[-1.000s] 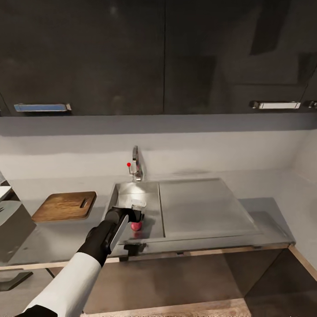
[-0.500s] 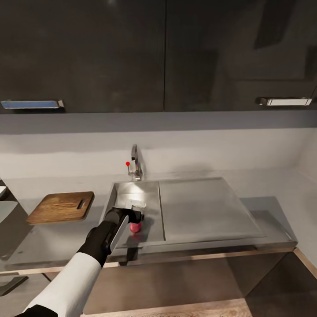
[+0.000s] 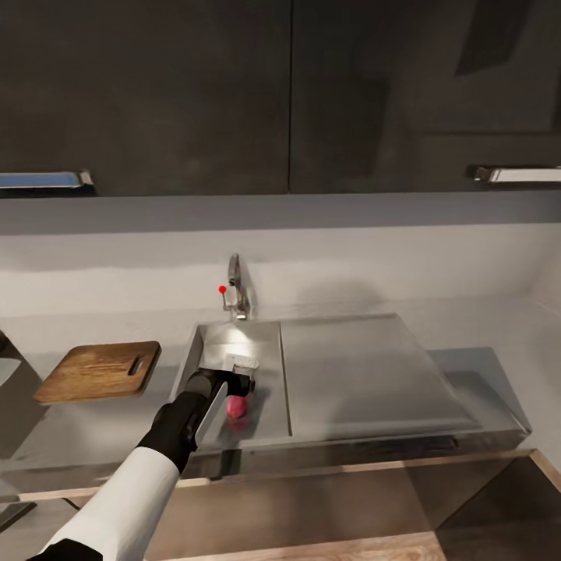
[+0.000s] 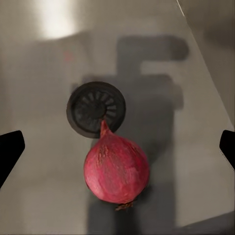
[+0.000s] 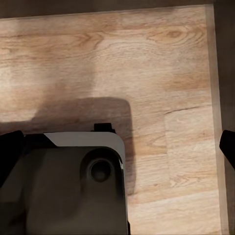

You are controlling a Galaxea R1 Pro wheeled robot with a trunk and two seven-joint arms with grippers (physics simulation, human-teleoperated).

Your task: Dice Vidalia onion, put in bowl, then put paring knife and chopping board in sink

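**Left tool poised over the onion in the sink basin**

The long matte grey surface (image 3: 475, 374) runs under glossy black upper cabinets (image 3: 156, 93), and set into it is the rectangular grey recessed sink (image 3: 354, 374), with its flat drainboard on the robot's right and the deeper basin on the left, behind which stands the chrome tap with a red knob (image 3: 234, 290). Left of the basin, well apart from it, the dark brown rectangular wooden chopping board (image 3: 97, 371) lies flat on the surface.

The left arm, white sleeve running into a black forearm, reaches forward over the front rim of the basin, and the left tool (image 3: 240, 379) hangs above the basin floor. Just below and slightly nearer the robot than the tool lies the small pinkish-red Vidalia onion (image 3: 236, 406). In the left wrist view the onion (image 4: 116, 169) rests on the steel floor, its pointed tip just overlapping the edge of the round dark drain (image 4: 96, 108) and its root end pointing the opposite way, so its long axis runs roughly across the line between the two fingers (image 4: 10, 152) (a favourable lie for closing on its round flanks). Those fingers stand wide apart at either edge of that view, holding nothing, and the onion sits between them but off-centre, toward the root side.

The right wrist view looks down on pale wood floor (image 5: 161, 73) and part of the robot's own grey base (image 5: 63, 191); the right tool (image 5: 117, 147) is spread open and empty, far from the sink, so the left arm is plainly the nearer one. The coming descent likely needs a small shift toward the onion's middle.
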